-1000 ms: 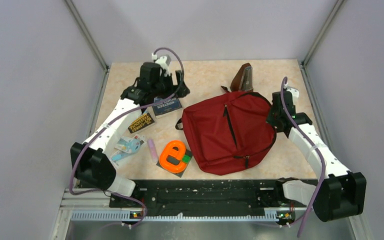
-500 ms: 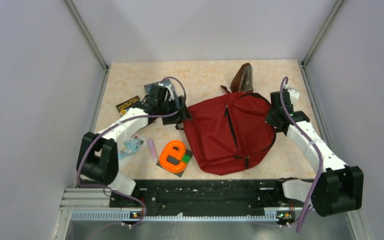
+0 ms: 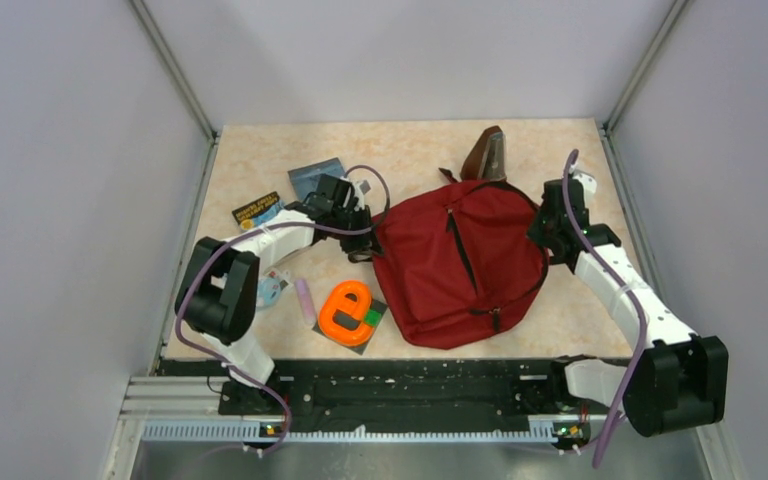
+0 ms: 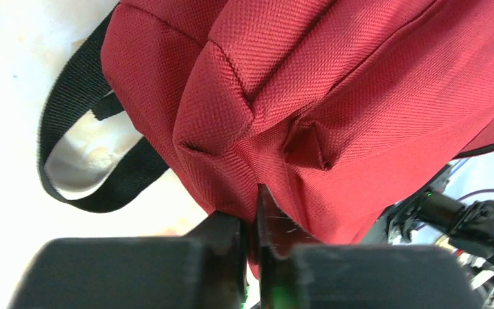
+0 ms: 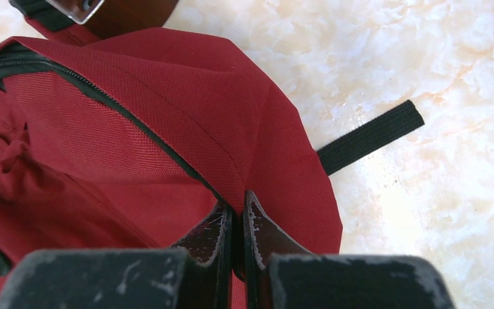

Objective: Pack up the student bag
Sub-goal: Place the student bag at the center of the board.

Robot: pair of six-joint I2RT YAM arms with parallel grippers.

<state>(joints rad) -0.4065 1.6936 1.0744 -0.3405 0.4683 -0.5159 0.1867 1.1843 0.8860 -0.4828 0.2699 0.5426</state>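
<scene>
On the left, the left gripper (image 4: 252,219) is clamped almost fully closed on a fold of red cloth at the left corner of the student bag (image 3: 460,265), its two dark fingers (image 4: 228,228) leaving only a sliver between them. A black strap loop (image 4: 71,161) curls onto the pale table (image 3: 410,145) just beside that corner. The bag lies flat at the centre of the table, front face up. Its black zippers appear drawn closed, so nothing inside can be seen. Left of the bag are a yellow-and-black card (image 3: 257,210), a dark blue booklet (image 3: 315,177), a pink tube (image 3: 304,298) and an orange e-shaped piece (image 3: 345,308) resting on a dark card. A blue-and-white packet (image 3: 272,290) is mostly hidden under the left arm and hard to make out. Behind the bag's top edge stands a brown metronome (image 3: 487,155), touching or nearly touching the fabric. On the right, the right gripper (image 5: 238,212) is likewise pinched tight on the bag's right rim, beside the zipper seam, with a short black strap end (image 5: 370,136) lying on the table beyond it.
</scene>
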